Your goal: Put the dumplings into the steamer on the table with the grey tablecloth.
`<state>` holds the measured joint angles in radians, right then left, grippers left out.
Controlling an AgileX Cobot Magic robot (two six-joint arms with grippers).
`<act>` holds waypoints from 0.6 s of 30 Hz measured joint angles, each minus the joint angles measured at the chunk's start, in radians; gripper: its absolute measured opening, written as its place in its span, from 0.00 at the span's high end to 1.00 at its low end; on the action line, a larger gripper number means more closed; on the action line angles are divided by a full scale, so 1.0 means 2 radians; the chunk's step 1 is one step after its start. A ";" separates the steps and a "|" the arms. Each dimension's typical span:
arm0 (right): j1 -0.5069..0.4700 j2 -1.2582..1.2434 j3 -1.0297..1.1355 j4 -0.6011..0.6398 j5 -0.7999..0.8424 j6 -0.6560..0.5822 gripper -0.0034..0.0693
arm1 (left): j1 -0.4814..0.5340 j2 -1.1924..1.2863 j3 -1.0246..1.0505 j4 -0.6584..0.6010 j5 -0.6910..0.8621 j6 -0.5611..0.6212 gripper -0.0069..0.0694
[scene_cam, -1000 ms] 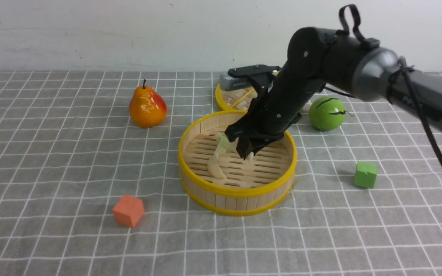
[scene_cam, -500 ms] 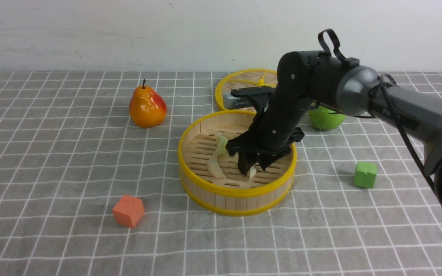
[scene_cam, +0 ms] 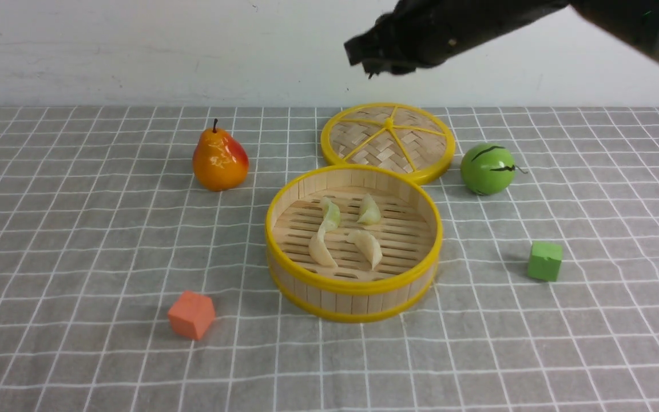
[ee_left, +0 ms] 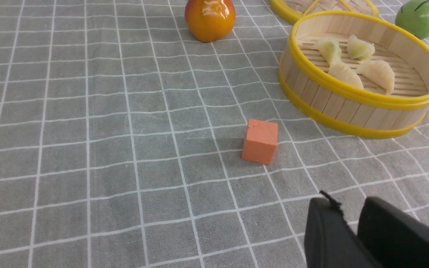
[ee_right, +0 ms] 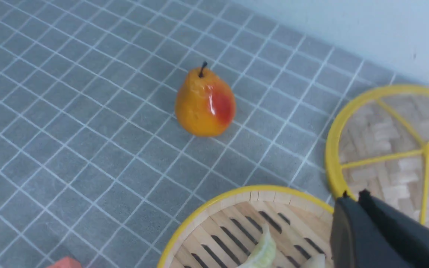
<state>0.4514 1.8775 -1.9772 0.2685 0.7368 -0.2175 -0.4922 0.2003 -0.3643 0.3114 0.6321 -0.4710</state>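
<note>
all four dumplings [scene_cam: 345, 232] lie inside the steamer [scene_cam: 354, 286] at mid-tabletop, below the raised right gripper [scene_cam: 376, 57], whose jaws are closed and empty. the left gripper [ee_left: 352, 227], jaws narrowly parted, hangs empty near-left, farther off.

a staged robot test bench, not a real kitchen: a grey tablecloth [scene_cam: 78, 240] with a white grid runs back to a bare white wall [scene_cam: 135, 46]. around the steamer [scene_cam: 354, 286] sit glossy toy fruit and plain foam cubes.
</note>
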 joint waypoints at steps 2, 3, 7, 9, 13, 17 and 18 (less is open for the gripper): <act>0.003 -0.024 0.000 0.003 0.016 -0.036 0.98 | 0.000 0.000 0.000 0.000 0.000 0.000 0.73; 0.003 -0.035 0.001 0.004 0.029 -0.047 0.98 | 0.000 0.000 0.000 0.000 0.000 0.000 0.73; -0.013 -0.089 0.023 0.005 0.049 -0.073 0.96 | 0.000 0.000 0.000 0.000 0.000 -0.001 0.73; -0.024 -0.124 0.046 0.013 0.015 -0.074 0.96 | 0.000 0.000 0.000 0.000 0.001 0.000 0.72; -0.023 -0.186 0.087 0.076 -0.150 -0.075 0.96 | 0.000 0.000 0.000 0.000 0.001 0.000 0.72; -0.002 -0.207 0.106 0.130 -0.303 -0.075 0.96 | 0.000 0.000 0.000 0.000 0.001 0.000 0.72; 0.002 -0.207 0.109 0.138 -0.330 -0.075 0.96 | 0.000 0.000 0.000 0.000 0.001 0.000 0.72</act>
<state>0.4558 1.4639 -1.7596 0.5450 0.0764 -0.3669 -0.4922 0.2003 -0.3643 0.3122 0.6340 -0.4719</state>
